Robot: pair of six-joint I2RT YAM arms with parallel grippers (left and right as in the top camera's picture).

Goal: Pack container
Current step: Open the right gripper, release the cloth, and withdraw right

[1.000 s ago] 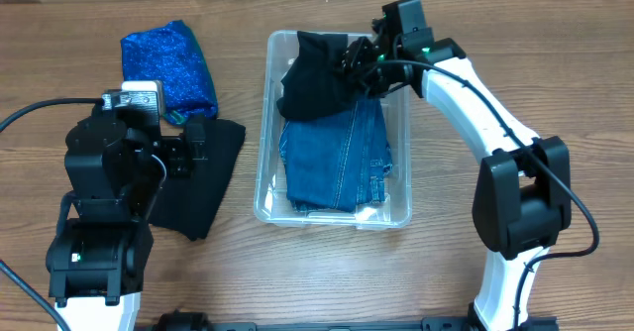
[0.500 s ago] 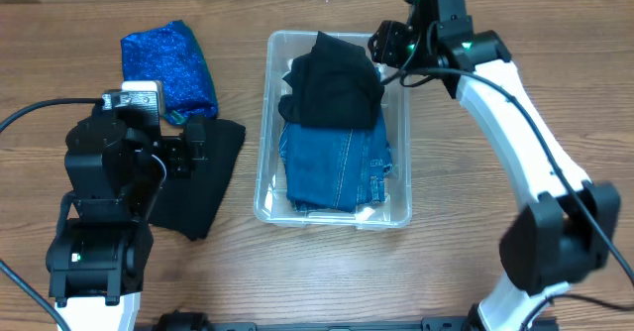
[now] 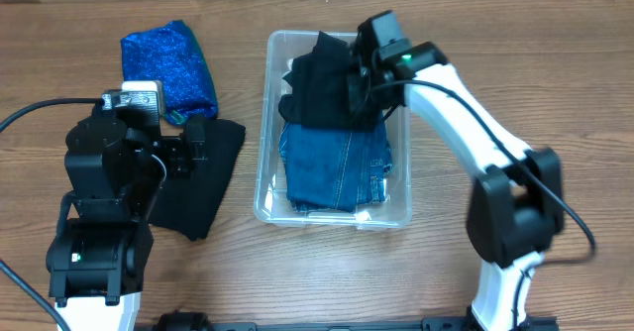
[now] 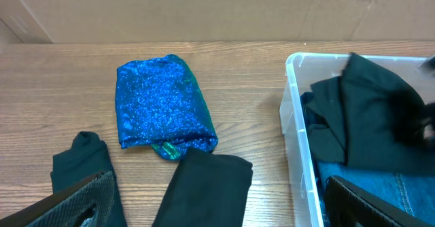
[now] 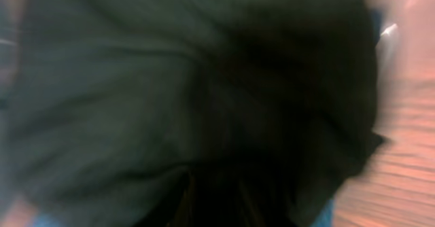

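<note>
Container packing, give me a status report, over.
Left gripper open over black cloth on table. Right gripper at black garment in container, state unclear. Jeans underneath. Sparkly blue bundle outside; nothing blocking.

The overhead view looks straight down on the whole counter. The left wrist view looks low across it, sharing the container and blue cloth with the overhead. The right wrist view sits blurred, close against black fabric.

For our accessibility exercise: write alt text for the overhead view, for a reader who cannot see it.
A clear plastic container holds folded jeans under a black garment, with the right tool over the garment. A sparkly blue cloth lies to its left.
</note>
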